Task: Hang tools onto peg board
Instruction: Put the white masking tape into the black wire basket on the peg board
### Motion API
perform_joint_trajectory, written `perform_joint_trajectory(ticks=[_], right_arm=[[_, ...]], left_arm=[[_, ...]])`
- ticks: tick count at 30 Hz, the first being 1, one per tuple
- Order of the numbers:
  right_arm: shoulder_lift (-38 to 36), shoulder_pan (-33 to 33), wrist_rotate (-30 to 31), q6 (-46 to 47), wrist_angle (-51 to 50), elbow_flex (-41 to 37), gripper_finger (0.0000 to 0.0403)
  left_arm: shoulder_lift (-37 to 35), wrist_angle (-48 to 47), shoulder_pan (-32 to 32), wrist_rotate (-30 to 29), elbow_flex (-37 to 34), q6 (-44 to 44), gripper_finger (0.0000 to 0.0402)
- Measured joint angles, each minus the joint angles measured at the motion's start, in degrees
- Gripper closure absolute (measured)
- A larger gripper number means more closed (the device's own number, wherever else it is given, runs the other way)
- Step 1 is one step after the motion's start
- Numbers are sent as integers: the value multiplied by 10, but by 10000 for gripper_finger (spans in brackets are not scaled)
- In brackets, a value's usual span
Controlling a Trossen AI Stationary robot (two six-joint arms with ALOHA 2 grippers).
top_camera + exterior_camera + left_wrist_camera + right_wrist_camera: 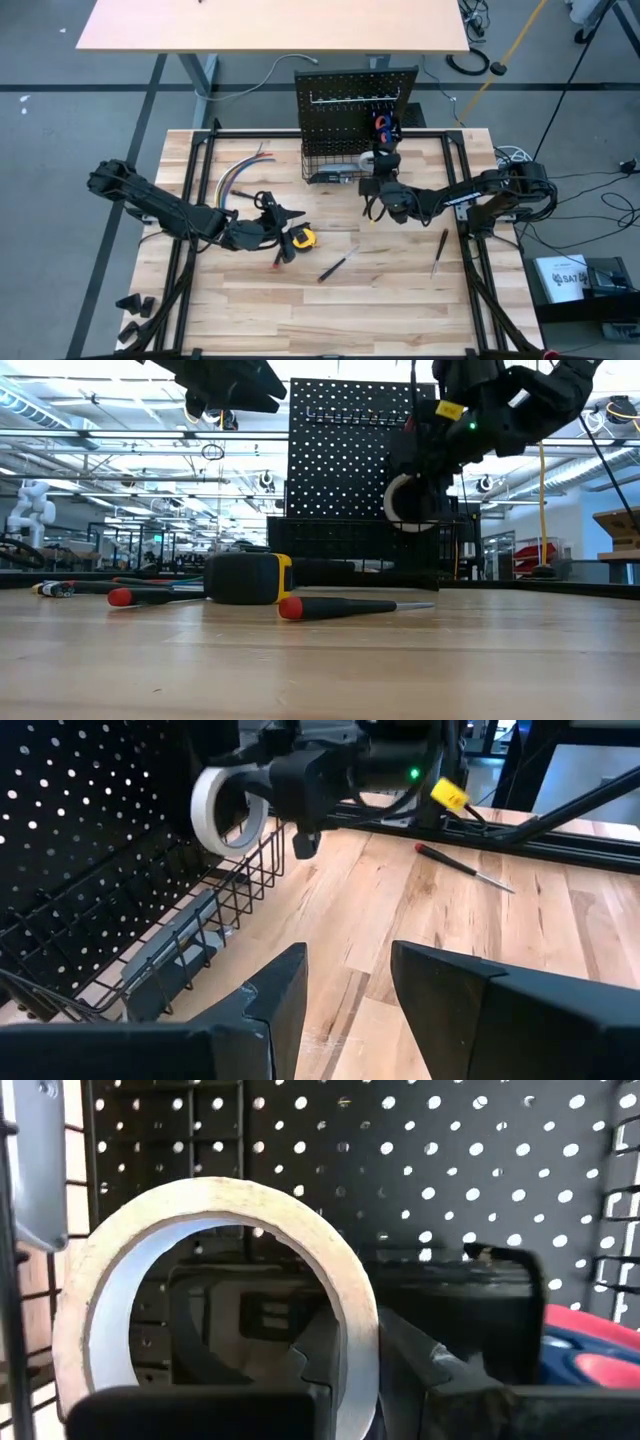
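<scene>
My right gripper [383,172] is shut on a white tape roll [225,810], which it holds in front of the black peg board [355,105], above the right end of its wire basket [190,920]. My left gripper [345,990] hovers open over the table's middle left, empty, close to the yellow tape measure [303,237]. The tape measure rests on the tabletop. Four screwdrivers [338,265] [438,250] [280,258] lie flat on the table. A red-and-blue tool [383,125] hangs on the board. My right gripper holds the tape roll by its wall [352,1342], one finger [310,1370] inside the ring and the other outside. The fingers come level, from the table's near side toward the board. The roll stands on edge, lifted clear of table and basket.
A bundle of coloured wires [245,175] lies left of the basket. Black frame rails [195,180] run along the table's left, right and far sides. Bare wood [340,310] stretches along the near edge.
</scene>
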Motion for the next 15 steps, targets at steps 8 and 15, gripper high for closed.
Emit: perform_joint_trajectory(ticks=[8, 15], right_arm=[[0, -1, 1, 40, -9, -32, 369], [0, -1, 3, 131, -54, -34, 283]], left_arm=[[0, -1, 0, 0, 0, 0, 248], [0, -1, 0, 0, 0, -2, 248]])
